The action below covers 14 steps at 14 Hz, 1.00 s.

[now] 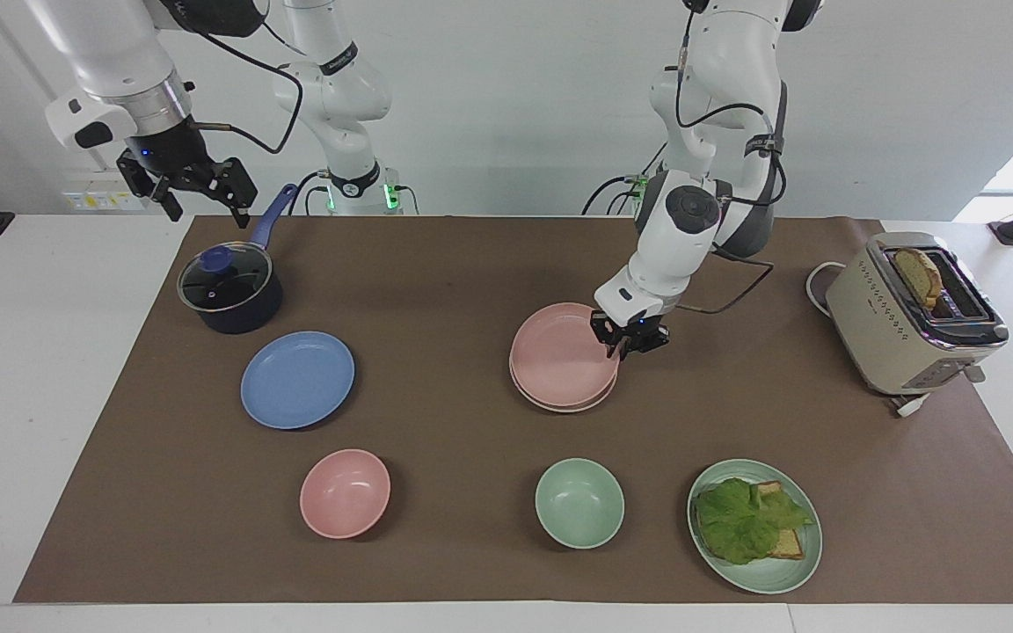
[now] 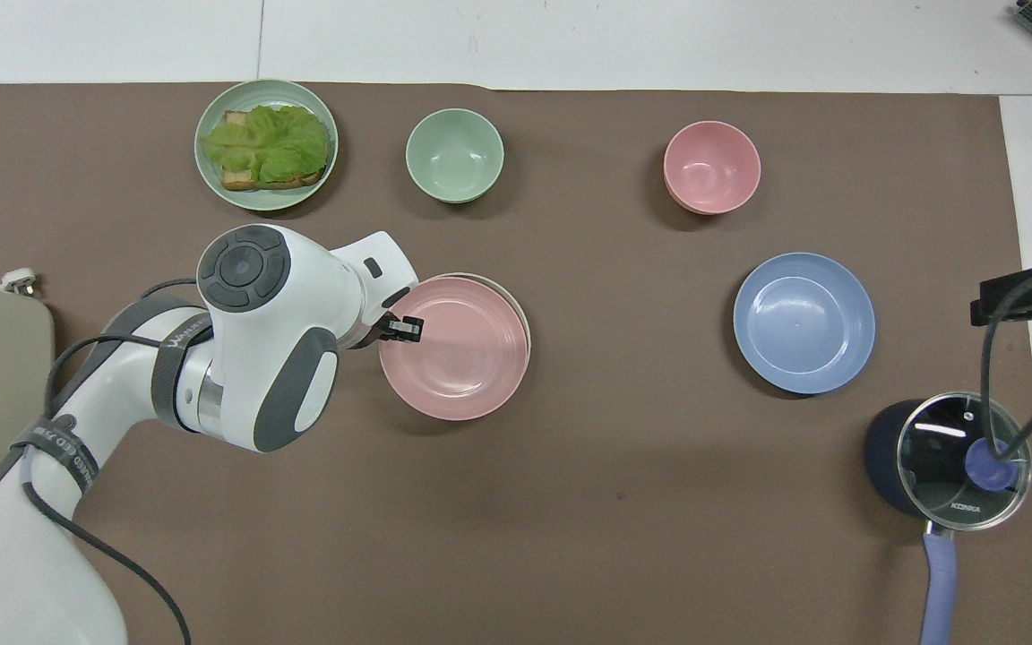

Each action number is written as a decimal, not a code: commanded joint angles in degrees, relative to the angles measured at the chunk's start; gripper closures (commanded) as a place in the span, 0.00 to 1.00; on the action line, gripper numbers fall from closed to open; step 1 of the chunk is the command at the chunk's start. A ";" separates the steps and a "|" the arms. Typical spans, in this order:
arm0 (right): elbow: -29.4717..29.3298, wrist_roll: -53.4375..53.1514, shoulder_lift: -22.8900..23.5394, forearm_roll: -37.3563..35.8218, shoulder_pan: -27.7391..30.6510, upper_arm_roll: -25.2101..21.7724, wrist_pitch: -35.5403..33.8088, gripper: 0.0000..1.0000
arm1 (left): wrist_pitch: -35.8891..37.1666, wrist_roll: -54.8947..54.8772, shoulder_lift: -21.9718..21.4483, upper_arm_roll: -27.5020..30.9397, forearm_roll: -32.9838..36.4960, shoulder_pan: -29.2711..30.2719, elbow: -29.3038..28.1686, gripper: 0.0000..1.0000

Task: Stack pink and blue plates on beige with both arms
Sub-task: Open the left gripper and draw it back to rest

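Observation:
The pink plate lies flat on the beige plate, of which only a thin rim shows. My left gripper is low at the pink plate's rim, on the side toward the left arm's end of the table. The blue plate lies alone on the mat toward the right arm's end. My right gripper waits open, raised by the mat's edge beside the pot, holding nothing.
A dark pot with a glass lid stands beside the blue plate, nearer to the robots. Farther out sit a pink bowl, a green bowl and a green plate with lettuce and bread. A toaster stands at the left arm's end.

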<state>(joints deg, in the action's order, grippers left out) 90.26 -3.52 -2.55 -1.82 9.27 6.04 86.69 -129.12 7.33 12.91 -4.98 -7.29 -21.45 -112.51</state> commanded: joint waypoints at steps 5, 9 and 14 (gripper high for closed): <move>1.33 -0.61 -1.32 0.41 0.57 0.12 0.58 0.00 | 1.41 0.32 -0.96 1.20 -0.62 0.01 1.24 0.00; 1.41 -0.35 -1.40 0.41 0.83 -0.06 0.50 0.00 | 7.55 0.41 -2.62 1.55 -0.53 5.79 6.07 0.00; 1.50 -0.52 -1.41 0.41 0.75 -0.06 0.58 0.00 | 10.73 -0.21 -7.63 2.08 0.08 12.75 5.99 0.00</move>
<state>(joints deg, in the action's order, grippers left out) 90.25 -3.52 -2.56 -1.82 9.41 5.65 86.69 -120.27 7.18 7.15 -2.89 -7.71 -9.83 -106.13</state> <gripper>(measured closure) 0.000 0.000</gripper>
